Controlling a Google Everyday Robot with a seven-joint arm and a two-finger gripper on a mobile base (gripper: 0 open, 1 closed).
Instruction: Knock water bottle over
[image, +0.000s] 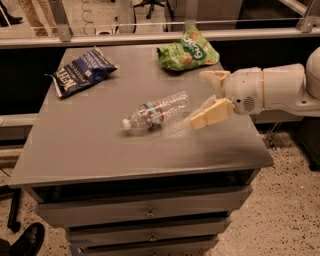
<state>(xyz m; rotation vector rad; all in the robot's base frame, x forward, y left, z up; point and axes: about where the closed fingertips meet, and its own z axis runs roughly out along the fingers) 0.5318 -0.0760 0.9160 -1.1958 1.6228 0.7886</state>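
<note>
The water bottle (159, 112) is clear and ribbed, with a white cap and a red-and-white label band. It lies on its side near the middle of the grey table (90, 150), cap pointing front-left and base toward the right. My gripper (206, 97) reaches in from the right, just beyond the bottle's base. Its two tan fingers are spread apart and hold nothing. The lower finger (212, 113) is next to the base; whether it touches the bottle I cannot tell.
A dark blue snack bag (82, 71) lies at the back left of the table. A green snack bag (189, 51) lies at the back, near my gripper's upper finger. Drawers sit below the table top. A railing runs behind the table.
</note>
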